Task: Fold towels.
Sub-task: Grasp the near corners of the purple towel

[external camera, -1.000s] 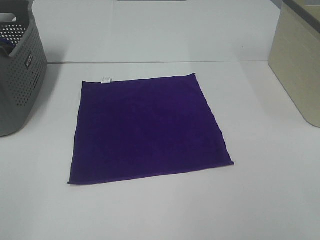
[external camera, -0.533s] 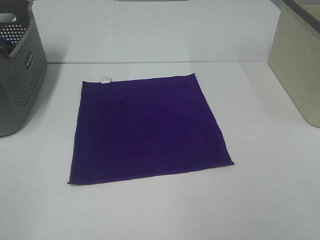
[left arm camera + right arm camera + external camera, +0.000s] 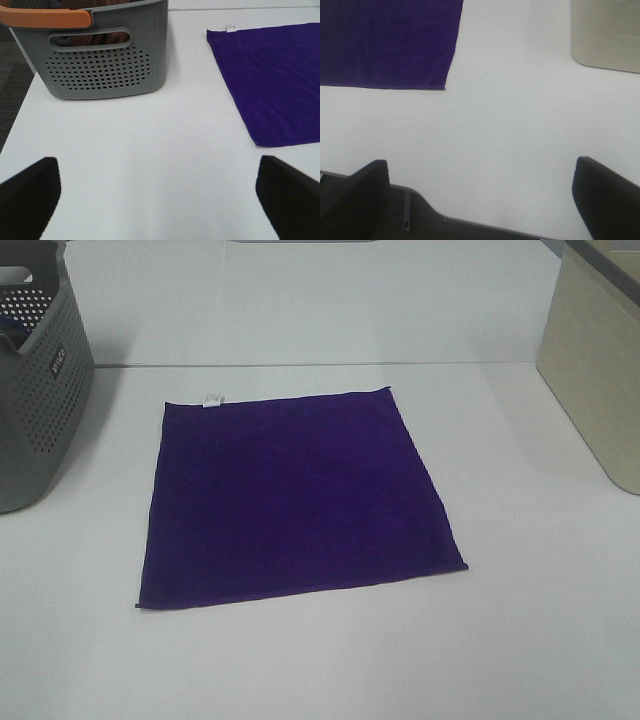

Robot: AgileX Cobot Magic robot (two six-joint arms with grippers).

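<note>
A deep purple square towel (image 3: 292,497) lies flat and unfolded on the white table, with a small white tag (image 3: 212,399) at its far edge. It also shows in the left wrist view (image 3: 272,80) and in the right wrist view (image 3: 387,42). My left gripper (image 3: 157,197) is open and empty, over bare table near the towel's front left corner. My right gripper (image 3: 480,192) is open and empty, at the table's front edge near the towel's front right corner. Neither gripper shows in the exterior high view.
A grey perforated basket (image 3: 38,390) with an orange handle (image 3: 45,17) stands at the left, holding brownish cloth. A beige box (image 3: 595,365) stands at the right. The table's front edge (image 3: 470,220) shows in the right wrist view.
</note>
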